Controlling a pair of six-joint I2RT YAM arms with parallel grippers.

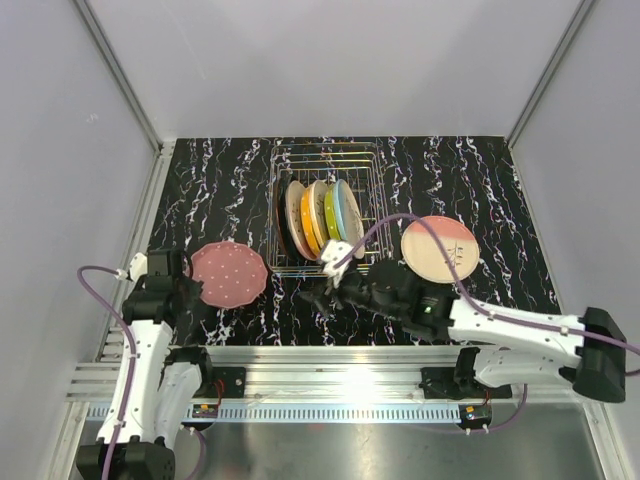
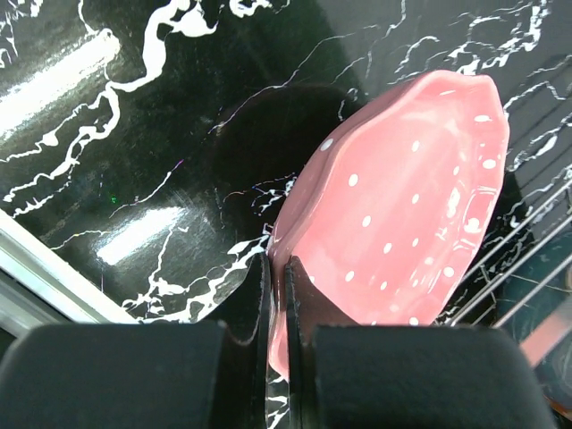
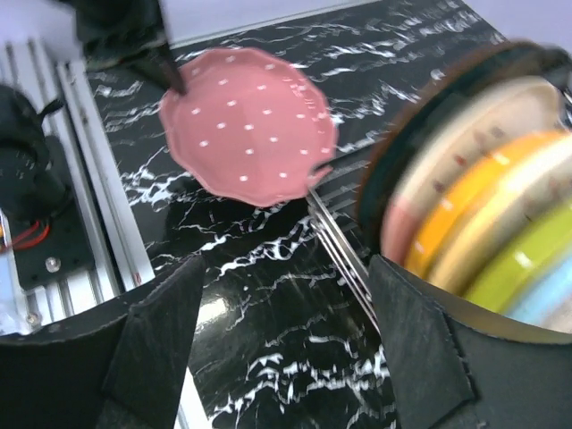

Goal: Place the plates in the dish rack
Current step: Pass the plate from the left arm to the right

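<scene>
Grip: left gripper [image 2: 277, 268] clenched on pink plate [image 2: 402, 206] rim — likely for upright slotting | right gripper [image 3: 284, 322] released by dish rack [image 1: 325, 160]

White dots are seen on the pink plate [image 1: 229, 274] in the black left hand [image 2: 278, 268]. The table [image 1: 480, 170] is marked black, white-veined. Ahead of the black right hand [image 3: 286, 268], plates [image 1: 320, 215] in the silver dish rack [image 1: 325, 152] are coloured black, cream, orange, yellow-green, light blue. Right of it, a cream plate [image 1: 440, 248] is tinted pink.
</scene>
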